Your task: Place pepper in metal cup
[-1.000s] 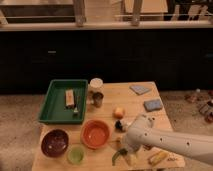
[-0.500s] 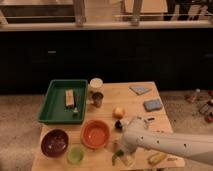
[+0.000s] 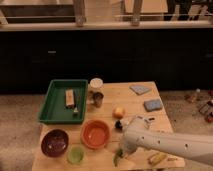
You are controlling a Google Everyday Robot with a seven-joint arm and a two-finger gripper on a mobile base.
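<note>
The green pepper (image 3: pixel 118 158) lies on the wooden table (image 3: pixel 135 100) near its front edge, just right of the light green cup. Only its lower part shows under my arm. My gripper (image 3: pixel 121 149) is at the end of the white arm (image 3: pixel 165 144), right over the pepper's upper end and touching or nearly touching it. The metal cup (image 3: pixel 98 99) stands upright at the back of the table, beside the green tray and in front of the white-lidded jar, well away from the gripper.
A green tray (image 3: pixel 52 107) with a small block sits back left. A white-lidded jar (image 3: pixel 96 83), orange bowl (image 3: pixel 96 134), dark bowl (image 3: pixel 55 142), light green cup (image 3: pixel 76 155), round fruit (image 3: pixel 119 112), yellow banana-like fruit (image 3: pixel 157 158) and two blue pads (image 3: pixel 153 104) share the table.
The arm's end has shifted slightly over the pepper at the front edge. The pepper has shifted and turned slightly; the other things have stayed in place.
</note>
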